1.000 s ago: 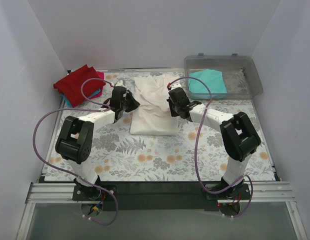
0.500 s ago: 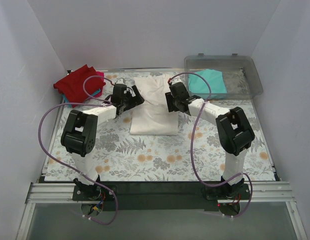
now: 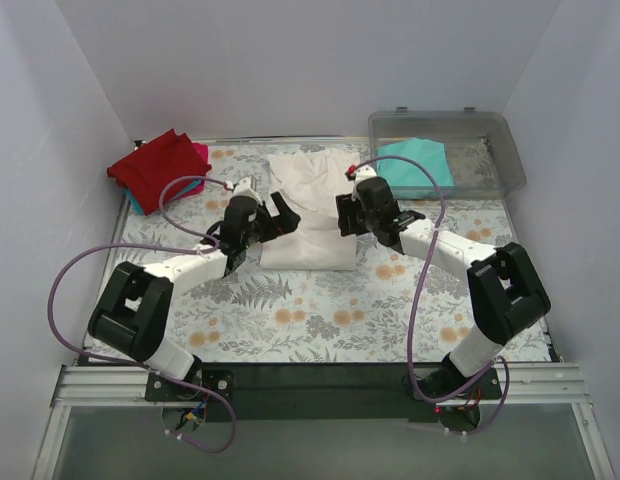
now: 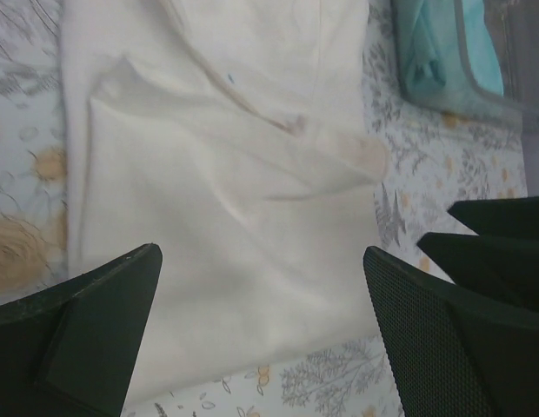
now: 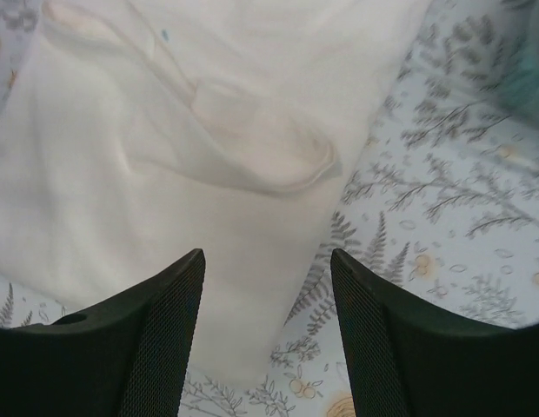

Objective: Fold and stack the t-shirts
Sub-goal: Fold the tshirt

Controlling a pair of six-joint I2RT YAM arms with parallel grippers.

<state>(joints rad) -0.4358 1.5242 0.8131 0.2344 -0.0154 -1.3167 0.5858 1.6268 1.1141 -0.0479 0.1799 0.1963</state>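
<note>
With the white t-shirt (image 3: pixel 308 212) lying half-folded near the middle of the table's (image 3: pixel 310 310) far edge, the left gripper (image 3: pixel 280 213) and right gripper (image 3: pixel 344 217) are hovering at its sides, fingers spread and empty, probably needing to drop and pinch both edges for another fold.

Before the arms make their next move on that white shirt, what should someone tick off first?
1. Left claw open and empty: ok.
2. Right claw open and empty: ok.
3. White t-shirt lies between the two claws, one at each side edge: ok.
4. Fold is tidy: not ok. The far end is rumpled and a loose flap with creases lies on top.
5. Red-topped stack at the far left has nothing lying on it, so it can take another shirt: ok.
6. Teal t-shirt sits inside the clear bin, out of the way: ok.
</note>
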